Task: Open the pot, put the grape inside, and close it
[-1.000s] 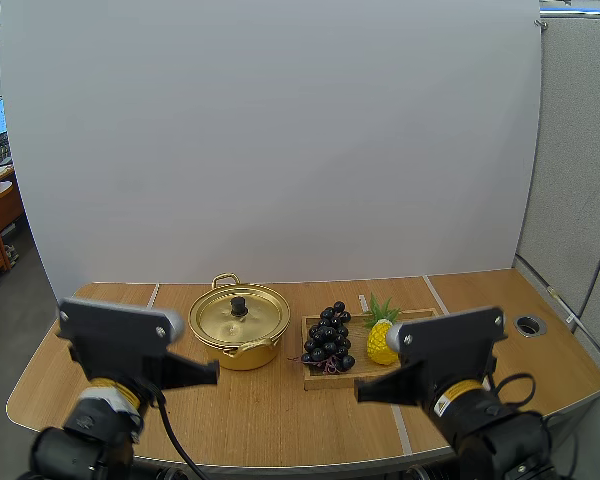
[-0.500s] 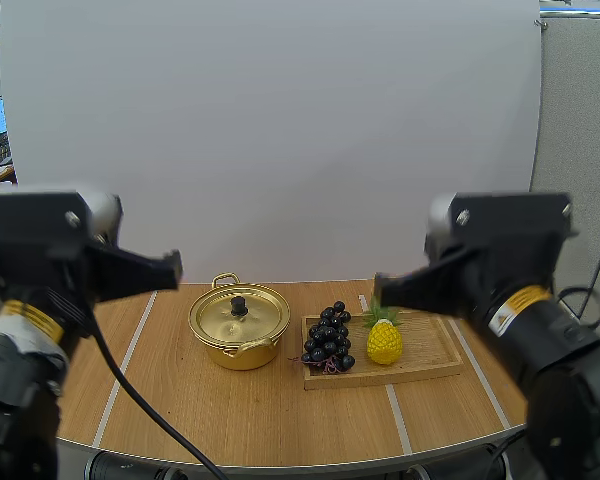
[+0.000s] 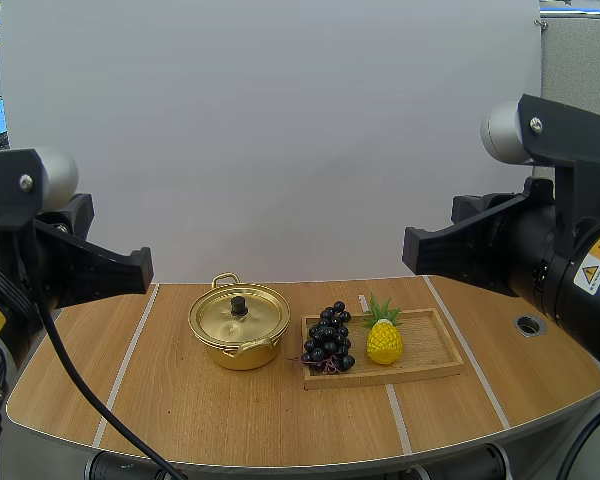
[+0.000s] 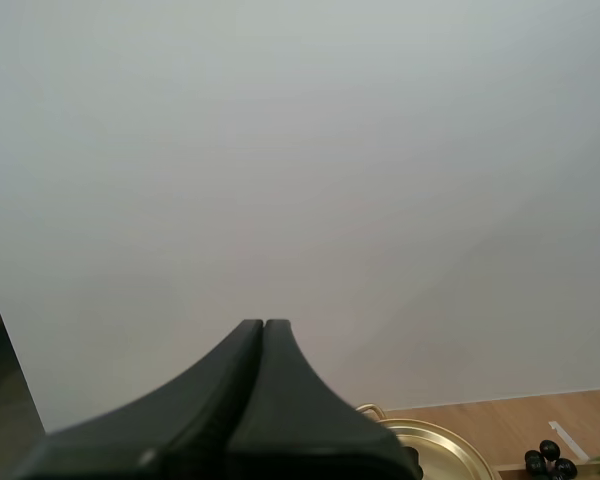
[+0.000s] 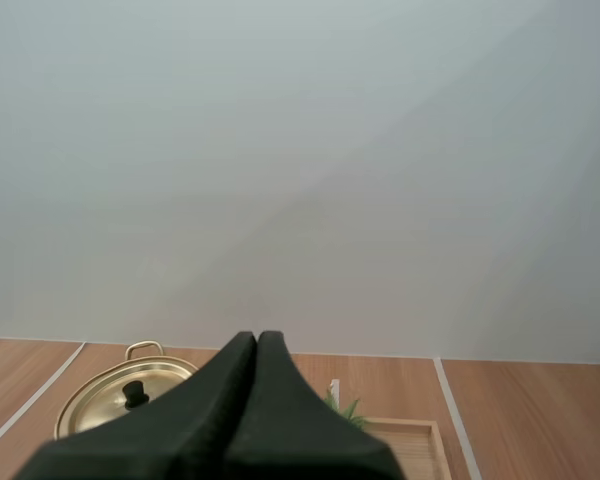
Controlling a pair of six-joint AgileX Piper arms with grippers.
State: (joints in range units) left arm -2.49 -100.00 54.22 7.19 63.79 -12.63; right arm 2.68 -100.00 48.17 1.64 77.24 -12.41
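High view: gold pot, lid on, sits just left of wooden tray holding grapes and a toy pineapple. Pinched together, empty, raised well clear: left gripper, right gripper. Likely risks: small lid knob slipping from the pinch; pineapple knocked while taking grapes.

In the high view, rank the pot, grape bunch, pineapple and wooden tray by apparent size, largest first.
1. wooden tray
2. pot
3. grape bunch and pineapple: too alike to rank, grapes perhaps slightly larger.
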